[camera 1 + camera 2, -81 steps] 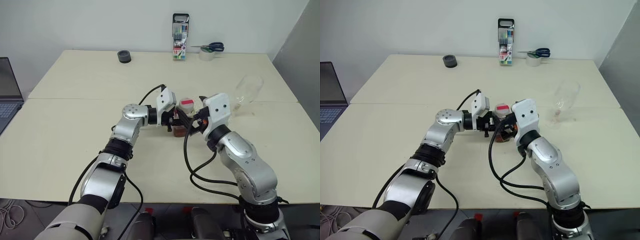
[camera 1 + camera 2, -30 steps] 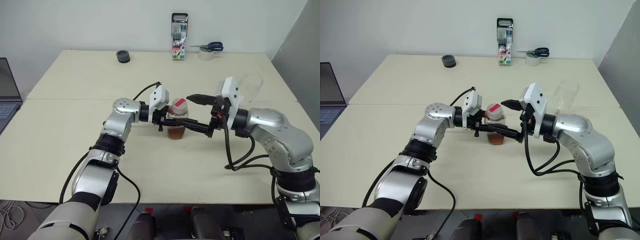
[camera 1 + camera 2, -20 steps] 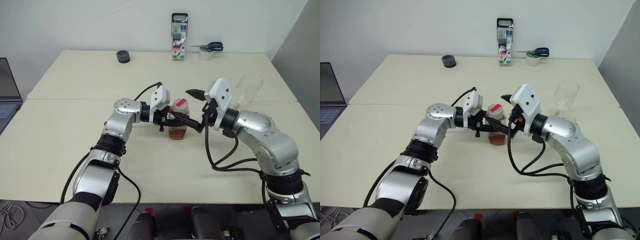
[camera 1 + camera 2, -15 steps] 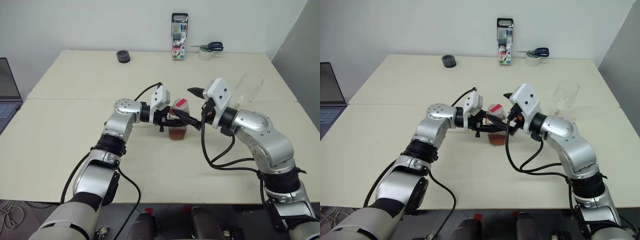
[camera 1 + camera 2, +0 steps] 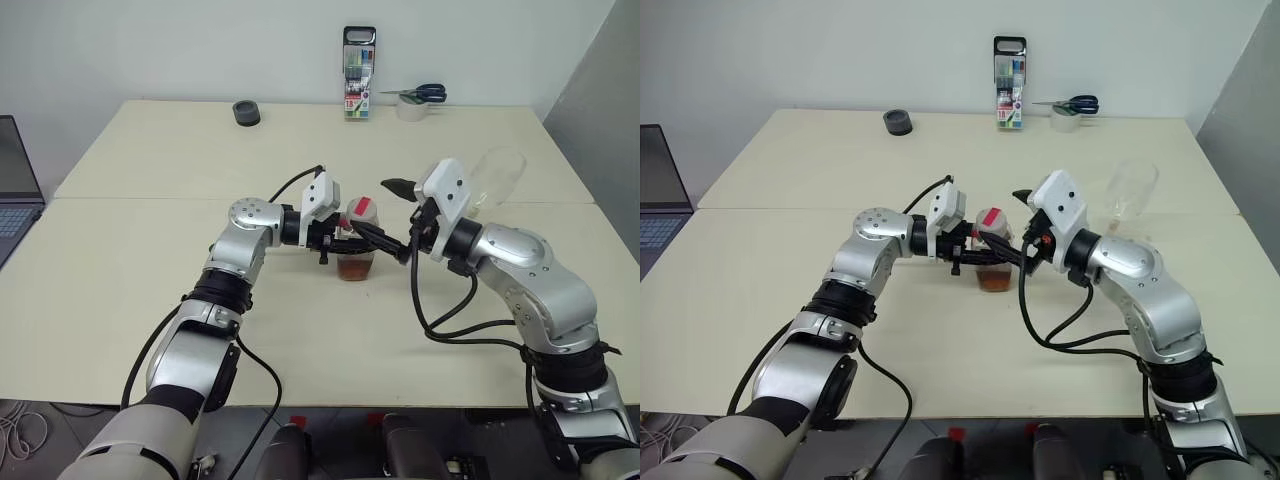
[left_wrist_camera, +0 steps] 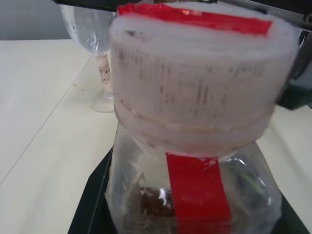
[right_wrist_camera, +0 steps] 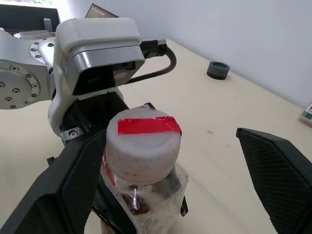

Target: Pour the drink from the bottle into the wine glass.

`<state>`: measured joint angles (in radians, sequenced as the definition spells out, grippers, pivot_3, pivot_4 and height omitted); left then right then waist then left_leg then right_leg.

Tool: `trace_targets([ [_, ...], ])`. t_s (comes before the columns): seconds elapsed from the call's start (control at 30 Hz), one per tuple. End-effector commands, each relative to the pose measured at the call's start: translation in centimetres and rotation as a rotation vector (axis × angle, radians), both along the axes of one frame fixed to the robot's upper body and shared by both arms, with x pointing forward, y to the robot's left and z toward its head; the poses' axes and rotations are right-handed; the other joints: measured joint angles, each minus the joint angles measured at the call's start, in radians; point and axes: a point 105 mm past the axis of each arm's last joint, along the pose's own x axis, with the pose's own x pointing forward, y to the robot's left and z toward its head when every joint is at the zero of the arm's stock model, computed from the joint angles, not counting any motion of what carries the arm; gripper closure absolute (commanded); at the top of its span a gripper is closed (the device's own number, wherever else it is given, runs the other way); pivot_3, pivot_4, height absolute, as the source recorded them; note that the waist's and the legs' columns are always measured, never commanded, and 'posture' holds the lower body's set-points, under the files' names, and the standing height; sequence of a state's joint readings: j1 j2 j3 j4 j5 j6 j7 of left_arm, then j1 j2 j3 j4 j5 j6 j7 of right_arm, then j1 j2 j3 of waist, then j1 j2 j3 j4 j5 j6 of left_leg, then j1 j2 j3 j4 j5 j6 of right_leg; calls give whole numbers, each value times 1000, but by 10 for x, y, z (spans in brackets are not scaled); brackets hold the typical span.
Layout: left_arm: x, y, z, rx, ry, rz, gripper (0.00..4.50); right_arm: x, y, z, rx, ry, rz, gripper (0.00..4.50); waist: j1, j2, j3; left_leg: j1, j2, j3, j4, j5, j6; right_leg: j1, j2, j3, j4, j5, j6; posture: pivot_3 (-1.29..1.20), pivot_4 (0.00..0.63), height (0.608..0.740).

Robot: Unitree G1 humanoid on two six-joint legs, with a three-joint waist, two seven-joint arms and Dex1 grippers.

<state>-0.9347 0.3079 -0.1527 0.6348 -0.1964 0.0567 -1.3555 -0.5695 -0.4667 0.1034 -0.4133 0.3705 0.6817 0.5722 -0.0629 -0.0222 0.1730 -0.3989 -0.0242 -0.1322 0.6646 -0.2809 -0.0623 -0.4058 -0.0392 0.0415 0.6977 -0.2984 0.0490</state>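
Here, on the big cream table [image 5: 130, 290], my left claw [image 5: 338, 243] is clamped around the body of the bottle [image 5: 356, 245], which stands upright near the table's middle with the reddish-brown drink [image 5: 355, 267] low inside. My right claw [image 5: 392, 220] is spread wide, one finger on each side of the cap [image 7: 143, 141]. The wine glass [image 5: 493, 183] stands apart behind my right wrist.

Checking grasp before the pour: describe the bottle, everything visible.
The bottle is small, clear crinkled plastic, upright on the table. Its wide cap looks whitish with a red strip across the top; another red strip runs down the side. A little reddish-brown drink sits at the bottom. The left tool is shut on its body; the right tool, open, straddles the cap.
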Motion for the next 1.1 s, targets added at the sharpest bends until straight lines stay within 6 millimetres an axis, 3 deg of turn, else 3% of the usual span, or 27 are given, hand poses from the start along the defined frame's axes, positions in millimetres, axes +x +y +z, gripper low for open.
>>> trace_targets([
  [0.03, -2, 1, 11, -29, -41, -18, 2794, -3, -12, 16, 14, -46, -25, 0, 0, 0, 0, 0, 0, 0, 0, 0, 0, 0, 0, 0, 0, 0, 0, 0, 150, 740],
  [0.27, 1, 2, 17, -55, -23, -2, 2794, -23, 1, 16, -1, -28, 74, 0, 0, 0, 0, 0, 0, 0, 0, 0, 0, 0, 0, 0, 0, 0, 0, 0, 150, 740],
  [0.77, -1, 0, 19, -53, -29, -15, 2794, 1, 17, 23, -22, -149, -22, 0, 0, 0, 0, 0, 0, 0, 0, 0, 0, 0, 0, 0, 0, 0, 0, 0, 150, 740],
  [1.1, -2, 0, 16, -40, -32, -22, 2794, 4, 3, 25, 12, -127, -66, 0, 0, 0, 0, 0, 0, 0, 0, 0, 0, 0, 0, 0, 0, 0, 0, 0, 150, 740],
])
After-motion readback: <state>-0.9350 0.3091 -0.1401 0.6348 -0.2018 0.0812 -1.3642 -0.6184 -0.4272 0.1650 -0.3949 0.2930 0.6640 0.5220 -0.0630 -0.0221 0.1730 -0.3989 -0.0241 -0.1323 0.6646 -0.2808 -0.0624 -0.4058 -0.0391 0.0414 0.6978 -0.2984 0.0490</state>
